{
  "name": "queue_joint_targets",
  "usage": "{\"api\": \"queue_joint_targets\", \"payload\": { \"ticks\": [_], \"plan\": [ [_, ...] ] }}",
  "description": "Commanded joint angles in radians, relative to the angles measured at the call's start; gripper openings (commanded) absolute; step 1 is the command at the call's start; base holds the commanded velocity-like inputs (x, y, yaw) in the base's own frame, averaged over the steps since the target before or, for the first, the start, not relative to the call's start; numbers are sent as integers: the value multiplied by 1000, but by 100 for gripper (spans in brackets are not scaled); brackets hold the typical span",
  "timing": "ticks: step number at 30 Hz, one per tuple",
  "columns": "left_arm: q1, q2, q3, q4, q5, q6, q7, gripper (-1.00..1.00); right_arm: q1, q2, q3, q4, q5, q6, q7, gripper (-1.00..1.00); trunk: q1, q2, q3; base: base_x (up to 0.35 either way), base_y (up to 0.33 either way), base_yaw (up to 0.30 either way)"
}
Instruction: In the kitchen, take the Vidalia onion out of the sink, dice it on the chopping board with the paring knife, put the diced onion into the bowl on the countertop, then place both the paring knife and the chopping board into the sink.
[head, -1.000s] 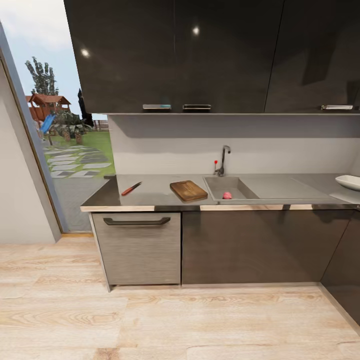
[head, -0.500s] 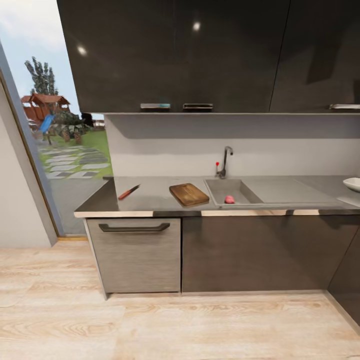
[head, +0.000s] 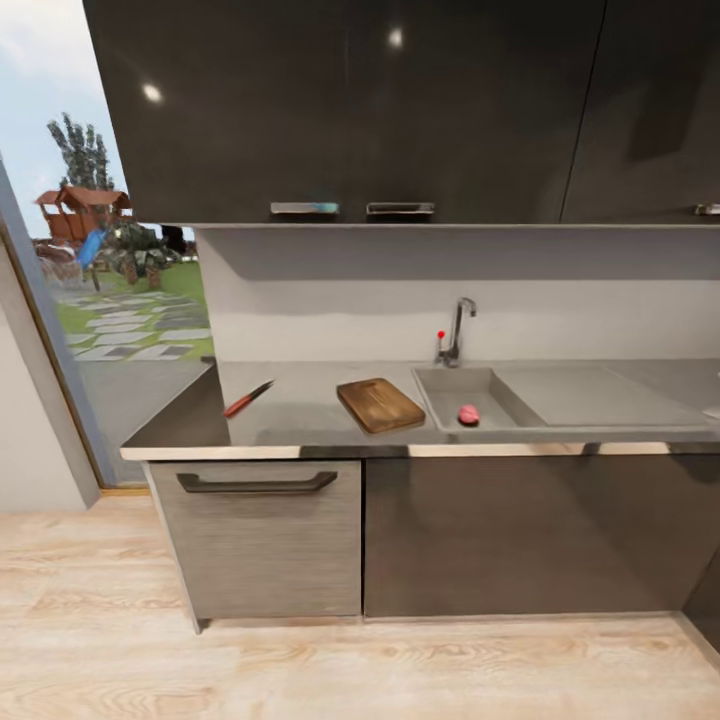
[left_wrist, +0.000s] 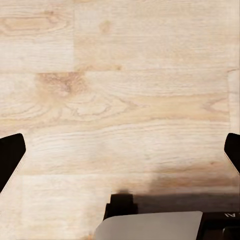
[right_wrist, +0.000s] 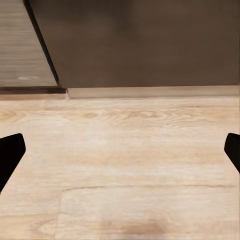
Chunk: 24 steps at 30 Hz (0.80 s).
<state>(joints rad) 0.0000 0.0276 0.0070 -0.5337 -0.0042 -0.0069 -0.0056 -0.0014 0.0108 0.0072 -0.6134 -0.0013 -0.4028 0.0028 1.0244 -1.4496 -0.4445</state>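
Ahead in the head view, the grey countertop (head: 300, 415) carries the red-handled paring knife (head: 248, 398) at its left and the brown chopping board (head: 380, 404) beside the sink (head: 497, 398). The pinkish Vidalia onion (head: 468, 414) lies in the basin near its front wall. At the frame's right edge a pale sliver of the bowl (head: 715, 411) shows. My left gripper (left_wrist: 120, 155) hangs open over the wood floor. My right gripper (right_wrist: 120, 152) is open too, low above the floor facing the cabinet base, with nothing between the fingers.
A chrome faucet (head: 455, 333) with a red knob stands behind the basin, and the drainboard (head: 600, 395) lies to its right. Dark upper cabinets (head: 350, 110) overhang the counter. Lower cabinets and a handled drawer front (head: 258, 484) face me. A glass door (head: 110, 300) stands at the left.
The whole head view has shifted: the camera has come closer to the counter, which now looks larger. The bowl has slid almost out at the right edge. Nothing on the counter has moved.
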Motion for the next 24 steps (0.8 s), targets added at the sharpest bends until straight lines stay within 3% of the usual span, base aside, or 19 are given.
{"api": "queue_joint_targets", "payload": {
  "ticks": [1, 8, 24],
  "plan": [
    [0, 0, 1, -1, 0, -1, -1, 100, 0, 0, 0, 0, 0, -2, 0, 100, 1, 0, -1, 319, 0, 0],
    [0, 0, 1, -3, 0, -1, -1, 100, 0, 0, 0, 0, 0, -2, 0, 100, 1, 0, -1, 204, 0, 0],
    [0, 0, 1, -5, 2, -1, -1, 100, 0, 0, 0, 0, 0, -2, 0, 100, -7, 14, 5, 9, 0, 0]
  ]
}}
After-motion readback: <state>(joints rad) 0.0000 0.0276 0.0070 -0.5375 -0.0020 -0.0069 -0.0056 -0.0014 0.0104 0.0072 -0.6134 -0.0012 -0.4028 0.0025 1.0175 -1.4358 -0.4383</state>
